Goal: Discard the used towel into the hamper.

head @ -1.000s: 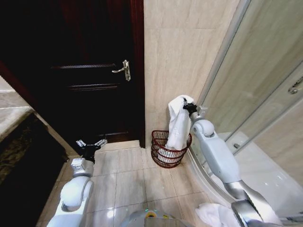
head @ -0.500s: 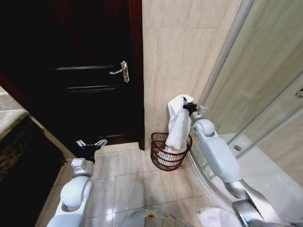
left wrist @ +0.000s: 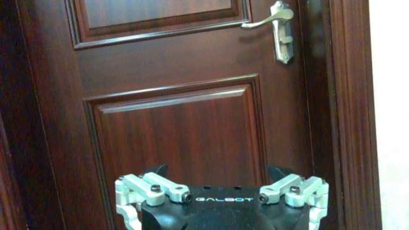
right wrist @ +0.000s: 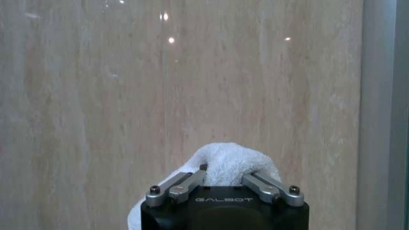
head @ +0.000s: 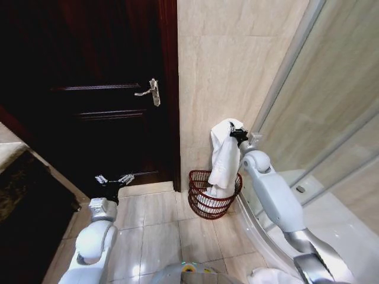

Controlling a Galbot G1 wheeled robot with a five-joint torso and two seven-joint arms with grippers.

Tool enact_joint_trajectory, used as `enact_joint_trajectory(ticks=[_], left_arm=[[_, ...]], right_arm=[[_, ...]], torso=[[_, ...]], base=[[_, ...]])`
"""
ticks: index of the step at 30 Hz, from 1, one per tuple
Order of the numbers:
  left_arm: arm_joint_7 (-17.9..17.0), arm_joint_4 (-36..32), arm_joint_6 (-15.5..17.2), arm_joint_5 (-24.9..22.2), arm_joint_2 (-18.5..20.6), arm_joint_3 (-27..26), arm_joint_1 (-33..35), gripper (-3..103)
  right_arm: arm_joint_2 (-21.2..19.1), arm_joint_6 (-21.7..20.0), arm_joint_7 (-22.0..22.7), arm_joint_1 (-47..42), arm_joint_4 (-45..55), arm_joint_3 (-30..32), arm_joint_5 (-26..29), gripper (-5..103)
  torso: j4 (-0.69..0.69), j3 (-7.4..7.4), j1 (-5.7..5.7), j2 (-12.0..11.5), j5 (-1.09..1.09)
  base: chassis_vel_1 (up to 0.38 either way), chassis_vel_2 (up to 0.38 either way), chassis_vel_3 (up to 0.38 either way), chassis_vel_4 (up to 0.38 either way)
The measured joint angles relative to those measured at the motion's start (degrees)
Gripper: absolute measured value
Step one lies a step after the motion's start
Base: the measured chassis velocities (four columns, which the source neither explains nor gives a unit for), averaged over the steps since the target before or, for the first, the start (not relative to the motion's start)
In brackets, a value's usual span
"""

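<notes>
The white towel (head: 224, 158) hangs from my right gripper (head: 237, 135), which is shut on its top fold in front of the beige wall. Its lower end reaches down inside the hamper (head: 204, 206), a dark red-brown openwork basket on the floor tiles against the wall. In the right wrist view the towel (right wrist: 231, 160) bulges between the closed fingers of the right gripper (right wrist: 223, 176). My left gripper (head: 113, 179) is open and empty, low in front of the dark door, well to the left of the hamper. The left wrist view has the left gripper (left wrist: 221, 194) with its fingers spread.
A dark wooden door (head: 106, 124) with a metal handle (head: 153, 92) stands left of the wall; the door handle (left wrist: 276, 28) is also in the left wrist view. A glass shower enclosure (head: 331, 130) and its curved base close off the right. A dark counter (head: 21, 201) lies at the left.
The whole head view has shifted, so the camera moved. The right gripper still holds the towel over the hamper, and the left arm keeps its pose.
</notes>
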Motion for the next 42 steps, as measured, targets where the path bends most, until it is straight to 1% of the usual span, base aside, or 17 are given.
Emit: enact_joint_trajectory(ticks=[7, 9, 10, 11, 13, 18, 20, 21, 24, 27, 29, 30, 32, 34, 35, 39, 42], left_arm=[[0.0, 0.0, 0.0, 0.0, 0.0, 0.0, 0.01, 100], [0.0, 0.0, 0.0, 0.0, 0.0, -0.01, 0.01, 100], [0.0, 0.0, 0.0, 0.0, 0.0, 0.0, 0.01, 100], [0.0, 0.0, 0.0, 0.0, 0.0, 0.0, 0.01, 100], [0.0, 0.0, 0.0, 0.0, 0.0, 0.0, 0.01, 100], [0.0, 0.0, 0.0, 0.0, 0.0, 0.0, 0.01, 100], [0.0, 0.0, 0.0, 0.0, 0.0, 0.0, 0.01, 100], [0.0, 0.0, 0.0, 0.0, 0.0, 0.0, 0.01, 100], [0.0, 0.0, 0.0, 0.0, 0.0, 0.0, 0.01, 100], [0.0, 0.0, 0.0, 0.0, 0.0, 0.0, 0.01, 100], [0.0, 0.0, 0.0, 0.0, 0.0, 0.0, 0.01, 100], [0.0, 0.0, 0.0, 0.0, 0.0, 0.0, 0.01, 100], [0.0, 0.0, 0.0, 0.0, 0.0, 0.0, 0.01, 100], [0.0, 0.0, 0.0, 0.0, 0.0, 0.0, 0.01, 100], [0.0, 0.0, 0.0, 0.0, 0.0, 0.0, 0.01, 100], [0.0, 0.0, 0.0, 0.0, 0.0, 0.0, 0.01, 100], [0.0, 0.0, 0.0, 0.0, 0.0, 0.0, 0.01, 100]], right_arm=[[0.74, 1.37, -2.56, -3.62, -0.34, 0.96, -1.01, 5], [2.14, 4.03, -3.86, -3.89, -3.77, 1.23, -1.76, 5], [3.31, 6.3, -4.39, -3.65, -6.9, 1.23, -2.62, 5], [3.31, 6.3, -4.39, -3.65, -6.9, 1.23, -2.62, 5], [4.55, 8.31, -4.9, -3.33, -9.81, 1.45, -4.05, 5], [5.57, 10.41, -4.55, -1.36, -13.73, 1.76, -5.75, 5], [5.46, 11.38, -2.56, 0.93, -14.57, 1.66, -6.1, 5], [5.3, 11.42, -1.44, 1.87, -14.24, 1.7, -5.96, 5], [4.92, 11.02, -0.35, 2.23, -13.04, 1.72, -4.86, 5], [4.81, 10.34, -0.61, 0.62, -12.43, 1.66, -4.01, 5], [5.79, 10.27, -2.64, -1.81, -13.29, 1.89, -3.8, 5], [5.79, 10.27, -2.64, -1.81, -13.29, 1.89, -3.8, 5], [6.81, 10.27, -4.94, -3.41, -14.48, 2.54, -3.76, 5], [7.0, 10.27, -5.31, -3.68, -14.71, 2.69, -3.8, 5], [7.97, 10.34, -6.41, -4.77, -15.75, 3.28, -4.05, 5], [9.1, 10.37, -6.81, -6.39, -16.07, 3.96, -3.66, 5], [9.55, 9.46, -7.14, -8.98, -15.5, 4.51, -0.39, 5]], torso=[[-0.01, -0.01, -0.03, 0.02, 0.0], [-0.01, -0.02, -0.04, 0.02, -0.01], [-0.01, -0.01, -0.04, 0.02, 0.0], [-0.01, -0.01, -0.04, 0.02, 0.0], [0.0, -0.01, -0.03, 0.02, 0.01], [0.0, 0.0, -0.03, 0.02, 0.01], [0.0, 0.0, -0.03, 0.01, 0.0], [0.0, -0.01, -0.03, 0.02, -0.01], [0.0, -0.01, -0.03, 0.02, -0.04], [0.0, -0.01, -0.03, 0.02, -0.04], [-0.01, 0.0, -0.02, 0.02, 0.02], [-0.01, 0.0, -0.02, 0.02, 0.02], [-0.01, -0.01, -0.03, 0.02, 0.0], [0.0, -0.01, -0.03, 0.02, 0.0], [0.0, -0.01, -0.03, 0.02, 0.0], [0.01, -0.01, -0.03, 0.02, -0.01], [0.0, -0.01, -0.03, 0.02, -0.01]], base=[[0.0, 0.0, 0.0, 0.0], [0.0, 0.0, 0.0, 0.0], [0.0, 0.0, 0.0, 0.0], [0.0, 0.0, 0.0, 0.0], [0.0, 0.0, 0.0, 0.0], [0.0, 0.0, 0.0, 0.0], [0.0, 0.0, 0.0, 0.0], [0.0, 0.0, 0.0, 0.0], [0.0, 0.0, 0.0, 0.0], [0.0, 0.0, 0.0, 0.0], [0.0, 0.0, 0.0, 0.0], [0.0, 0.0, 0.0, 0.0], [0.0, 0.0, 0.0, 0.0], [0.0, 0.0, 0.0, 0.0], [0.0, 0.0, 0.0, 0.0], [0.0, 0.0, 0.0, 0.0], [0.0, 0.0, 0.0, 0.0]])
